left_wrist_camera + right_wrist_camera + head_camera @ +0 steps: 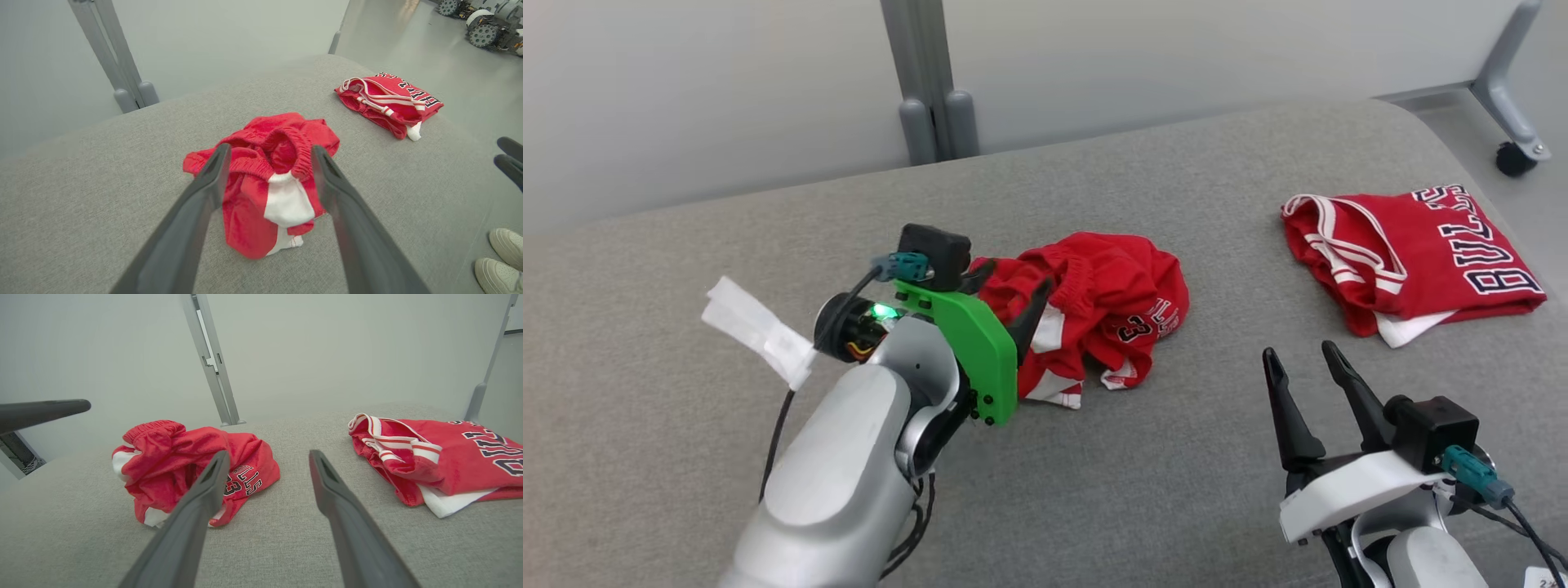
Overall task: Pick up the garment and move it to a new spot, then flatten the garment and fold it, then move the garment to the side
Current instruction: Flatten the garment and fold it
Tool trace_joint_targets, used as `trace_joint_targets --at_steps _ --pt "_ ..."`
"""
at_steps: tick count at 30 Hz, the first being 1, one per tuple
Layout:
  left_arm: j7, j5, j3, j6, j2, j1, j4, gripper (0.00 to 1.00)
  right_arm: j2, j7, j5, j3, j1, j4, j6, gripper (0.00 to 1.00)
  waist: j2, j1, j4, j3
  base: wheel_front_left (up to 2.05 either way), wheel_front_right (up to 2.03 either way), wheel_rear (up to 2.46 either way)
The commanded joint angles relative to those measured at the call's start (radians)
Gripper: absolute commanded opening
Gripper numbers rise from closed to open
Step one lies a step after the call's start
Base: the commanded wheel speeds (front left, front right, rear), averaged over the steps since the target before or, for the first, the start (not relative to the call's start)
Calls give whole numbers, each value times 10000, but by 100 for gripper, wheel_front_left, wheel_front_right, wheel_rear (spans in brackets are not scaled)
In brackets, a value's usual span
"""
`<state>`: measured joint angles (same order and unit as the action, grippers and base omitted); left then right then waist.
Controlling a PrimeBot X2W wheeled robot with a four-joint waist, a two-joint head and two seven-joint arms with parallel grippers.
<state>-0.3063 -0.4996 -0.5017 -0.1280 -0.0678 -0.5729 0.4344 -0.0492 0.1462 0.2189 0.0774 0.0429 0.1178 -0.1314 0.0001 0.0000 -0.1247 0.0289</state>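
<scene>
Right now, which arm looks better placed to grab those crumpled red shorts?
Left, I'd say. The left tool is open right at the shorts, a finger either side of the waistband. The right tool is open over the grey surface, apart from them, nearer the folded jersey.

Left: silver-grey forearm point(841, 457), green plate point(972, 343) behind the jaws, black camera box point(934, 249) with teal plug point(900, 265), green LED point(880, 311) lit, white tape tag point(760, 331) on a black cable point(778, 429). Right: white plate point(1347, 482), same black box point(1433, 429), teal connector point(1474, 474). Long dark tapered fingers point(1286, 416) on both.
</scene>
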Motion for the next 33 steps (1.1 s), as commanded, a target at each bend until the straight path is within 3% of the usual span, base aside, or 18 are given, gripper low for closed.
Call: trace_joint_targets --at_steps 1,10,19,24,33 --pt "-99 51 -211 -27 -252 -305 207 100 -23 57 48 10 140 -18 13 100 -1 0 -542 442 0 0 0" --pt "-314 241 -1877 -21 -931 -1273 1369 100 -18 338 203 43 366 180 15 100 -1 0 -1338 1013 0 0 0" --pt "-141 -91 -3471 -22 -1603 -1883 1515 100 -18 537 317 111 501 391 13 100 -1 0 -1518 1147 0 0 0" --pt "-66 -624 -4532 -22 -1691 -2123 1256 100 -19 598 359 167 592 491 15 100 -1 0 -1513 1164 0 0 0" --pt "77 -1289 -4887 -22 -1833 -2519 1869 100 -21 611 330 318 704 612 15 100 -1 0 -1579 1178 0 0 0"
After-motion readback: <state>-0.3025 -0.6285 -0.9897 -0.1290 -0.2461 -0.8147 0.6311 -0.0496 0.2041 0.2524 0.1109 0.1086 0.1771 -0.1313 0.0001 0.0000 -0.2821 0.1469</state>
